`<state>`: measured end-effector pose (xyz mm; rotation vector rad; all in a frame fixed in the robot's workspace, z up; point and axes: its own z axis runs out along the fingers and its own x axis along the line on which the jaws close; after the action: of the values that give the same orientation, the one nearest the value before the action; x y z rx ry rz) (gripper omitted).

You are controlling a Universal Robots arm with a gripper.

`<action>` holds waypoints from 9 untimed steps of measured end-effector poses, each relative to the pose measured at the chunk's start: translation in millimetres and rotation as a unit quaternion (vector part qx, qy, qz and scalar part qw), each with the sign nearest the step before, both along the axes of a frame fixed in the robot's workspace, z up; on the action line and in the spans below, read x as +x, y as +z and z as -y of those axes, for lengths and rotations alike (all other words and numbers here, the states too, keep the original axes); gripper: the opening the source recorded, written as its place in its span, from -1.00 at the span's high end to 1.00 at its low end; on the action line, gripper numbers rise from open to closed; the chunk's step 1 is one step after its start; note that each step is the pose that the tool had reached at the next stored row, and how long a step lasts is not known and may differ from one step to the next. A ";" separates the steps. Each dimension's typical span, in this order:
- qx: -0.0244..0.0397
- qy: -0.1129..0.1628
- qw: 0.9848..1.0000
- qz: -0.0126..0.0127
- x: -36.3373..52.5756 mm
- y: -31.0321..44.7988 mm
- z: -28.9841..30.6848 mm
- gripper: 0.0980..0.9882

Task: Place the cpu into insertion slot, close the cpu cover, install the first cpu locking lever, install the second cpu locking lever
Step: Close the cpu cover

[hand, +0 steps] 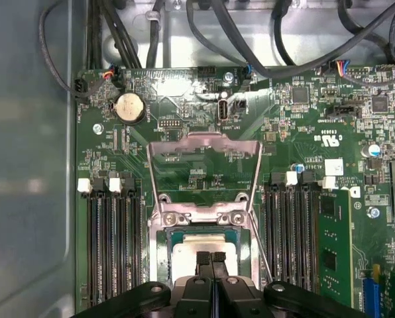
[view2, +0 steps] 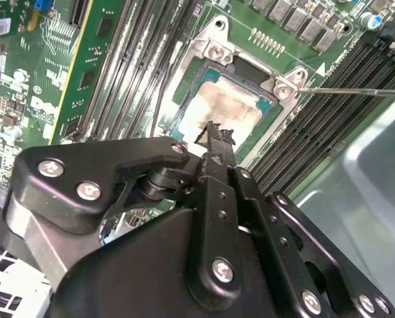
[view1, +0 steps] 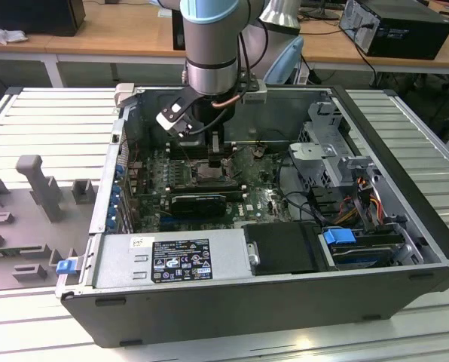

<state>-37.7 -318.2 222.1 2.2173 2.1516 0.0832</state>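
The cpu [hand: 196, 246] lies flat in the insertion slot [hand: 163, 250], its pale metal top facing up; it shows in the second wrist view too [view2: 227, 106]. The cpu cover [hand: 204, 140] stands swung open behind the socket, the board visible through its window. A thin locking lever [hand: 259, 246] rises free beside the socket, and one lever [view2: 356, 91] juts out sideways. My gripper [hand: 211, 257] hovers just over the chip's near edge with its fingertips [view2: 215, 134] pressed together and nothing between them. In the exterior view my gripper [view1: 215, 153] reaches down into the open computer case.
Memory slots [hand: 111, 238] flank the socket on both sides. A green expansion card [hand: 333, 245] and the black graphics card [view1: 198, 202] sit close by. Cables [view1: 300, 202], a drive cage [view1: 330, 147] and the power supply [view1: 172, 260] crowd the case [view1: 405, 226].
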 end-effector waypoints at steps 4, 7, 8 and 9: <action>0.000 0.000 1.000 0.000 5.5 -0.1 0.4 0.98; 0.000 0.000 1.000 0.000 6.1 -0.1 0.4 0.98; 0.000 0.000 1.000 -0.001 6.1 0.9 0.4 0.98; 0.000 0.000 1.000 0.000 6.1 1.5 0.3 0.98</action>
<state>-31.5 -318.5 223.5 2.2178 2.1521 0.0822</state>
